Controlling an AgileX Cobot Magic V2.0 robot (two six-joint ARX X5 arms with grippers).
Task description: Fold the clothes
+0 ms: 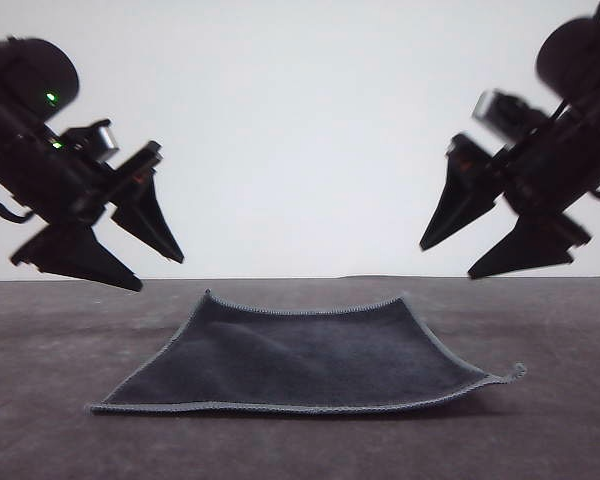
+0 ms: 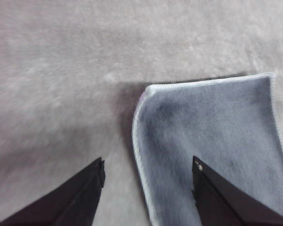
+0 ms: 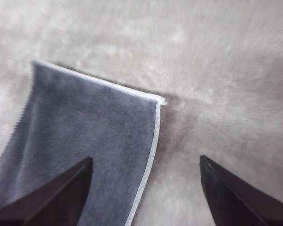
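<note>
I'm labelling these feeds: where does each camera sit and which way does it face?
Front view: low, facing forward over the table; cloth, left gripper, right gripper above.
Left wrist view: on left arm, looking down; fingers, cloth corner.
Right wrist view: on right arm, looking down; fingers, cloth corner.
All share the cloth.

The front view is backlit by a bright white backdrop that turns both grippers into near-black silhouettes, with soft blur at the upper right corner, while both wrist views are bright, washed out and soft, the cloth (image 2: 212, 146) casting a dim shadow along its edge.
</note>
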